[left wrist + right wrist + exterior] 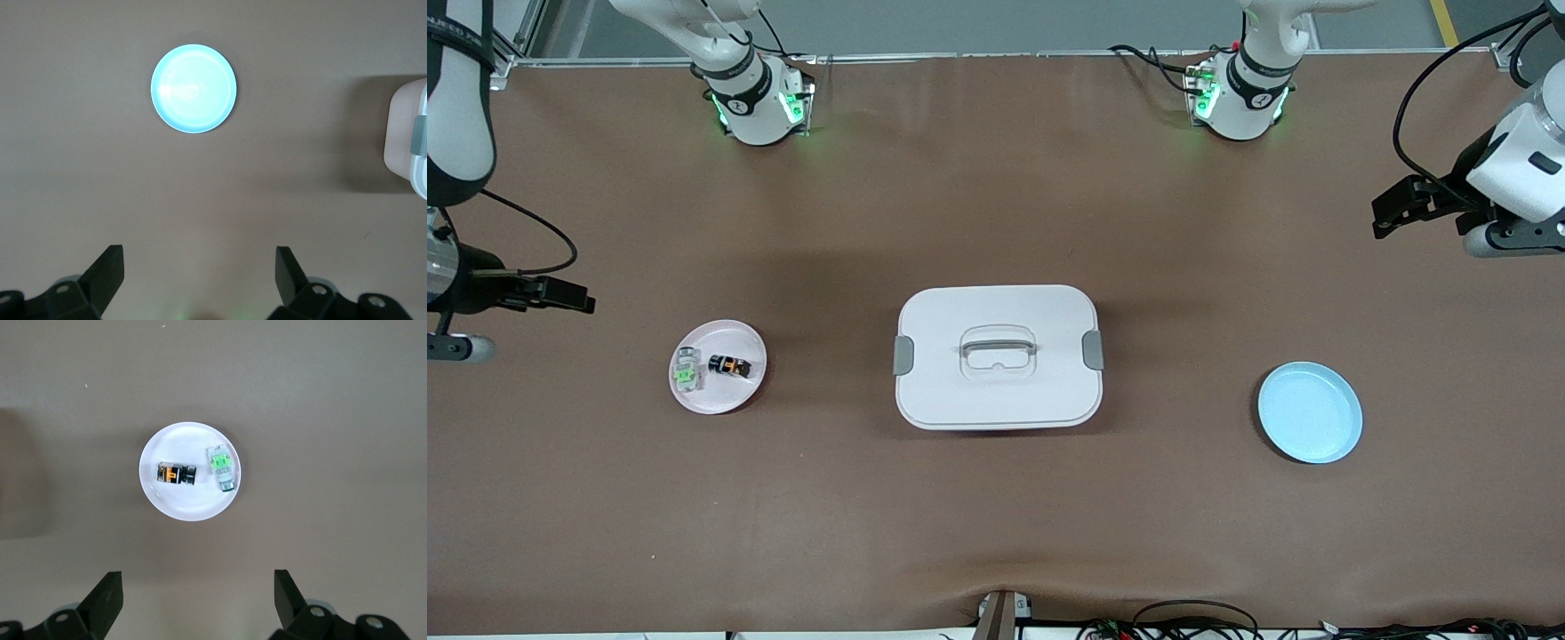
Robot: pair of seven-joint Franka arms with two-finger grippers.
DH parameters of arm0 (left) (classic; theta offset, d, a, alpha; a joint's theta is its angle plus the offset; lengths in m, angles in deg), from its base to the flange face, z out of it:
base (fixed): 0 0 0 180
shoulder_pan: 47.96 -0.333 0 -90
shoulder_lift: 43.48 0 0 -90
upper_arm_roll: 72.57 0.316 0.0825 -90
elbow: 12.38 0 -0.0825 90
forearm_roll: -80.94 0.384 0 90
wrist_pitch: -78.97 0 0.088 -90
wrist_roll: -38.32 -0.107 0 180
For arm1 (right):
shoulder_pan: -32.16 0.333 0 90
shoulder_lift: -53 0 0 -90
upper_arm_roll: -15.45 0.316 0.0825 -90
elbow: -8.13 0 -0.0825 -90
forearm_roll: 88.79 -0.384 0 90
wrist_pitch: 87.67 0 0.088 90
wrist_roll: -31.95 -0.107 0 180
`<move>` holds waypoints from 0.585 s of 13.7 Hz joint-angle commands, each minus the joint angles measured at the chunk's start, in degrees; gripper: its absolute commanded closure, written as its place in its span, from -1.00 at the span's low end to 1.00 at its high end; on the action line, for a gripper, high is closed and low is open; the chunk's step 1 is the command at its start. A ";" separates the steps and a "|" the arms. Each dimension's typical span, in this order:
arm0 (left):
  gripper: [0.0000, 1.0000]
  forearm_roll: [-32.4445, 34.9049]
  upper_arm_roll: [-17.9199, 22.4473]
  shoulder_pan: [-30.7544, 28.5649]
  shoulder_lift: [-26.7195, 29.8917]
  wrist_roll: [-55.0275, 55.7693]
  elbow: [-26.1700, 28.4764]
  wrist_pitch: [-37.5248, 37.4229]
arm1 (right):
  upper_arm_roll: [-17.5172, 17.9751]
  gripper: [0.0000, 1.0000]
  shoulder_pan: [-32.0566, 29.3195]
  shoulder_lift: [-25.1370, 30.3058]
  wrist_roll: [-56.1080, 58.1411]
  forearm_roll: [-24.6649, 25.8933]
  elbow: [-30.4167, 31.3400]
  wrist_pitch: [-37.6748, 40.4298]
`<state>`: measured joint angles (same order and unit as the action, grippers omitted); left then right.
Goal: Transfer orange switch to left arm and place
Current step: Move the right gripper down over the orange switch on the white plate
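Since nothing is picked up yet, my first job is the grasp, and I should do it cleanly: bring my right gripper (193,593), whose jaws stand spread wide and empty, straight down over the orange switch (729,365) and close across its short sides without nudging its neighbour. Working from the near edge of the bench (996,533) outward, the blue plate (1310,412) toward the left arm's end holds nothing, and I judge it the likely drop-off. A little farther from the front camera, the pink plate (718,396) toward the right arm's end carries the orange switch and, just beside it, a clear block with a green centre (687,372). Between the plates sits the box (997,307), lid latched, its contents hidden; any handover should pass well above it. My left gripper (200,273) waits over bare bench at its own end, jaws spread, empty.
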<state>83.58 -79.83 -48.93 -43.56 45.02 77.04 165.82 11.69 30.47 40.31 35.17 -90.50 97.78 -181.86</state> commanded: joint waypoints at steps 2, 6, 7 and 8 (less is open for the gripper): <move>-1.00 0.88 -0.13 -0.26 -0.53 -1.17 -1.26 -0.54 | 0.16 -1.00 0.54 0.13 -0.75 -0.22 5.61 -5.98; -1.00 0.79 -0.21 -0.35 -0.53 -1.17 -1.26 -0.54 | 0.16 -1.00 1.77 -0.31 -4.00 -1.89 14.12 -17.12; -1.00 0.79 -0.13 -0.35 -0.53 -1.17 -1.26 -0.54 | 0.25 -1.00 1.77 -0.66 -4.09 -1.89 15.97 -20.47; -1.00 0.79 -0.13 -0.35 -0.53 -1.17 -1.26 -0.54 | 0.25 -1.00 1.77 -1.97 -4.18 -1.89 16.78 -22.76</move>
<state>83.58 -79.81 -49.02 -43.58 45.02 76.99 165.82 11.91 32.03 38.80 32.22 -91.94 111.46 -200.44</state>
